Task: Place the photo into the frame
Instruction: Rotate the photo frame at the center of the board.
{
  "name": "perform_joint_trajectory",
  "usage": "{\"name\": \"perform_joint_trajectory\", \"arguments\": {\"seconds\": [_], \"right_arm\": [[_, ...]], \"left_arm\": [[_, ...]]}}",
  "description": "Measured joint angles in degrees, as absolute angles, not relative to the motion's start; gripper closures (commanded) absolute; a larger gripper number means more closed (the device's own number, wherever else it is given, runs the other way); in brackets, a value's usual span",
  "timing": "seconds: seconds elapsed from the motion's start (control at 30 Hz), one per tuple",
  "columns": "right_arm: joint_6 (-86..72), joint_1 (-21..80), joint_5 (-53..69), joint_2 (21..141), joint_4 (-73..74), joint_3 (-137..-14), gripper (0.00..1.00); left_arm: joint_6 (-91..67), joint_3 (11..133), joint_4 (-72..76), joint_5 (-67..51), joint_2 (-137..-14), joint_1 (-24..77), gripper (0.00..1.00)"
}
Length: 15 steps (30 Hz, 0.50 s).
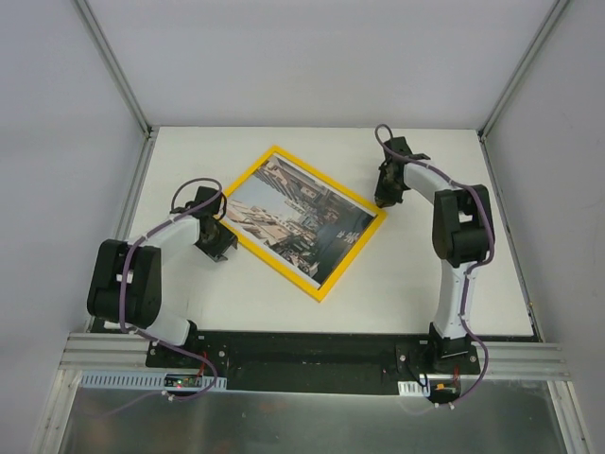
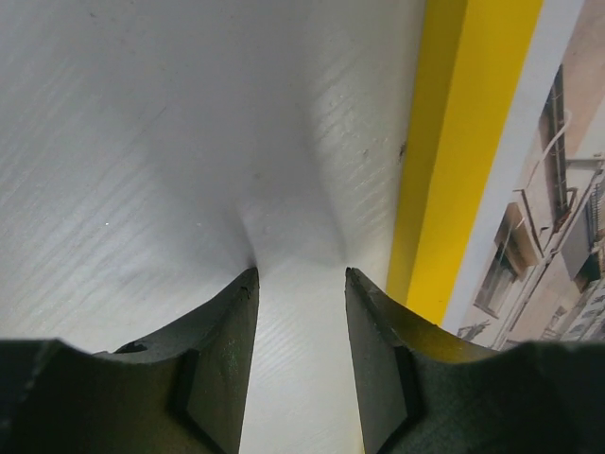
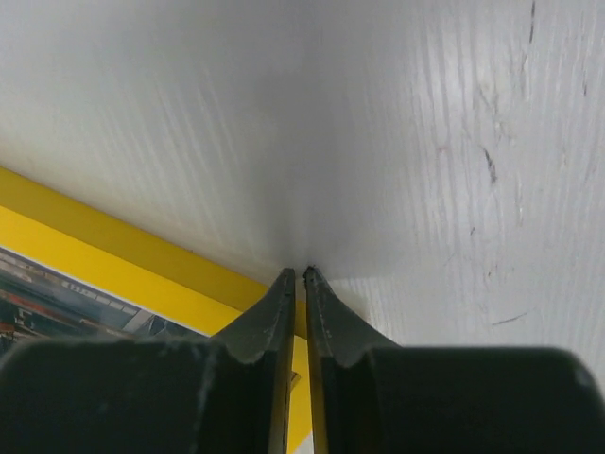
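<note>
The frame (image 1: 277,269), thin and bright yellow, lies flat and turned diagonally on the white table. The photo (image 1: 301,219), a city street print, lies face up inside it. My left gripper (image 1: 219,248) sits low by the frame's left edge. In the left wrist view it (image 2: 301,274) is open over bare table, with the yellow frame (image 2: 454,142) and the photo (image 2: 558,236) just to its right. My right gripper (image 1: 383,200) is at the frame's right corner. In the right wrist view it (image 3: 295,272) is shut, tips down on the table just past the frame (image 3: 113,251), holding nothing; a strip of photo (image 3: 47,298) shows.
The white table (image 1: 454,284) is walled by pale panels with metal posts at the back and sides. The arms' bases stand on a black rail (image 1: 312,364) at the near edge.
</note>
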State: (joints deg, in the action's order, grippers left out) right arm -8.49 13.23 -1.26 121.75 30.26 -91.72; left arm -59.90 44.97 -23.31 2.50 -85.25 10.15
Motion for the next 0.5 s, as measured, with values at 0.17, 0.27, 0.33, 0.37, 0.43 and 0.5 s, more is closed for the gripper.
{"name": "perform_joint_trajectory", "arguments": {"seconds": [0.17,0.27,0.33,0.37,0.43,0.5], "right_arm": [[-8.6,14.2,-1.5,116.0,29.2,-83.1,0.89],[-9.1,15.4,-2.1,110.5,28.2,-75.4,0.89],[-9.8,16.5,-2.2,105.9,27.2,-69.0,0.89],[-10.2,17.1,-2.2,103.6,26.7,-66.0,0.88],[-11.2,18.7,-2.2,99.2,25.3,-60.2,0.88],[-12.3,20.7,-2.3,95.4,24.1,-55.5,0.88]], "left_arm": [[-60.6,49.3,-23.4,1.8,-89.9,10.0,0.6],[-60.7,52.5,-24.3,1.6,-92.9,9.2,0.63],[-60.2,55.2,-24.7,1.6,-95.3,8.8,0.63],[-59.5,56.8,-24.8,1.6,-96.7,8.6,0.63],[-58.2,60.1,-24.7,1.5,-99.5,8.2,0.62],[-56.4,63.8,-24.8,1.1,-102.4,8.2,0.62]]}}
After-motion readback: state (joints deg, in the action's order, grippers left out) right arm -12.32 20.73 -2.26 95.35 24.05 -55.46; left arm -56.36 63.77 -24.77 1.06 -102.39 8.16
